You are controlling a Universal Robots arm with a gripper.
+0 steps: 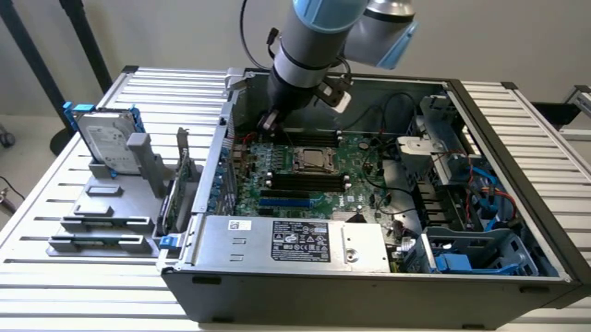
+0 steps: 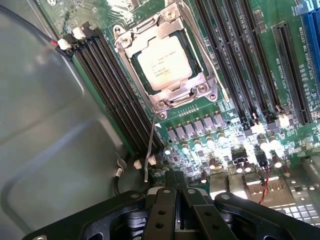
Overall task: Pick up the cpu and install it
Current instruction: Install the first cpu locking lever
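Exterior view: an open computer case (image 1: pixel 517 207) lies on a slatted metal table (image 1: pixel 55 228). The robot arm (image 1: pixel 309 41) reaches down into the case from above. Its gripper (image 1: pixel 268 123) hangs just over the far edge of the green motherboard (image 1: pixel 360 173). The cpu (image 1: pixel 311 160) lies flat in its socket near the middle of the board, a short way from the gripper. A grey box with a black label (image 1: pixel 300 241) fills the near side of the case. Outside, at the exterior view's left, a hard drive with blue rails (image 1: pixel 104 142) stands upright.

Wrist view: the gripper (image 2: pixel 176 186) has its dark fingers pressed together, holding nothing. The cpu (image 2: pixel 164 62) sits inside the socket's metal frame (image 2: pixel 185 95), between rows of black memory slots (image 2: pixel 112 85).
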